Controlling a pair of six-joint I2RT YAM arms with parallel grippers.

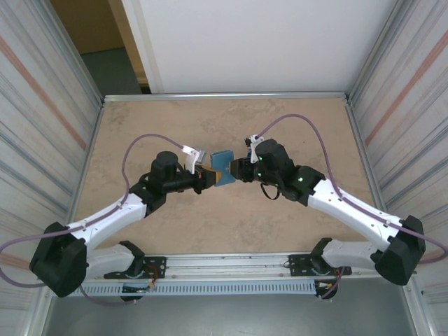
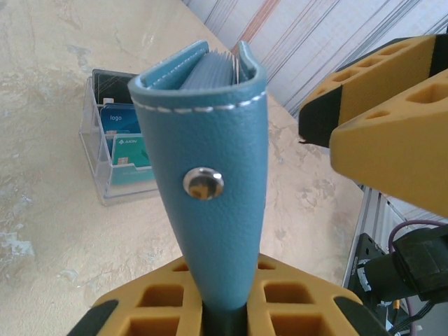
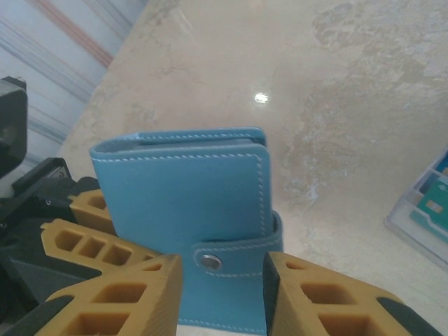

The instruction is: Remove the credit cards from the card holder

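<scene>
So from the top camera, the card holder [image 1: 222, 166] is over the middle of the table [image 1: 210, 231], between the left gripper [image 1: 207, 179] and the right gripper [image 1: 236, 170]. You mostly just get a small blue patch there.

The wrist cams tell you way more. On the left wrist cam the left gripper is clamped on one long side of the card holder. Its long axis runs across those fingers, with the free end pointing up towards the top of the picture. A strap with a metal snap [image 2: 203, 184] wraps round it, buttoned. At the free end there are thin grey-blue layers packed edge-on, and I can't tell if those are cards or pockets. That cam also catches a clear box [image 2: 98, 178] on the table further off, with credit cards [image 2: 124, 150] standing in it: black, blue and teal.

On the right wrist cam you see the broad flat face instead. The right gripper's fingers [image 3: 119, 294] sit spread either side of the strap, not pinching anything.
</scene>
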